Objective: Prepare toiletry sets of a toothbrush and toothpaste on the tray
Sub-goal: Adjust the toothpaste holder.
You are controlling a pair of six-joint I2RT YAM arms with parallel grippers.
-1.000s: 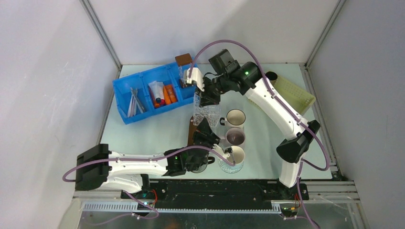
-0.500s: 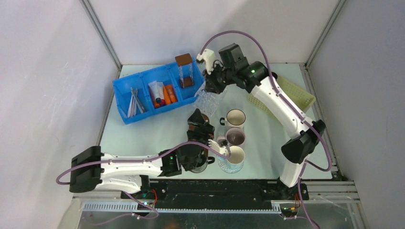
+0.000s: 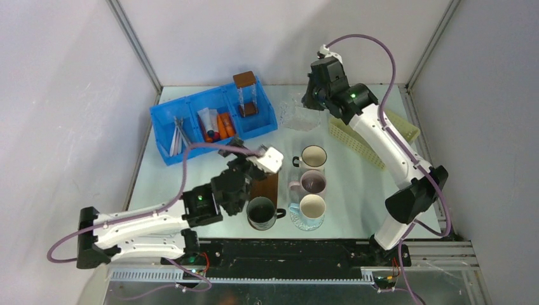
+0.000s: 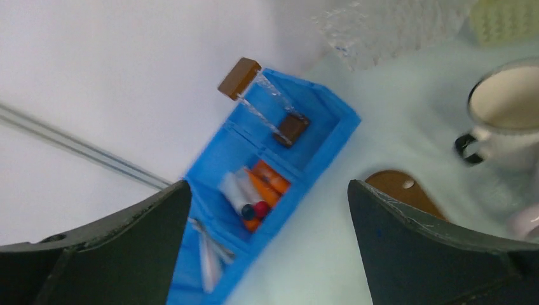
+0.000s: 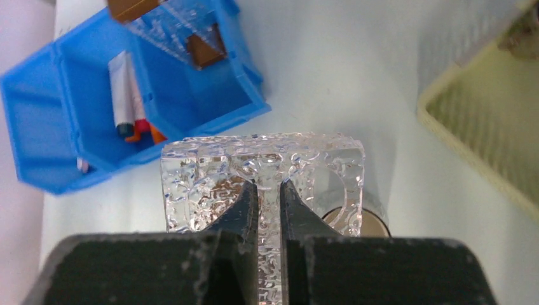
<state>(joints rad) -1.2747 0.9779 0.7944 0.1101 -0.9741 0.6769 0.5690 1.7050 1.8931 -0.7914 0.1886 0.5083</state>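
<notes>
In blue bin point(image 3: 216, 145): toothbrush point(image 3: 178, 135) left, toothpaste point(image 3: 217, 125) middle, clear box point(image 3: 246, 95) right.

Wide-open tool point(image 4: 267, 213) frames blue bin point(image 4: 313, 170) holding toothpaste point(image 4: 269, 182).

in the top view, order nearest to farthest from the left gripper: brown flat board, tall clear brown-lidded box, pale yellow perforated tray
1. brown flat board: right beside the left gripper
2. tall clear brown-lidded box: in the blue bin, behind
3. pale yellow perforated tray: far right

Top view high, looking down over whole table point(image 3: 356, 190); both wrist views close, oblique; all share blue bin point(image 3: 219, 145).
</notes>
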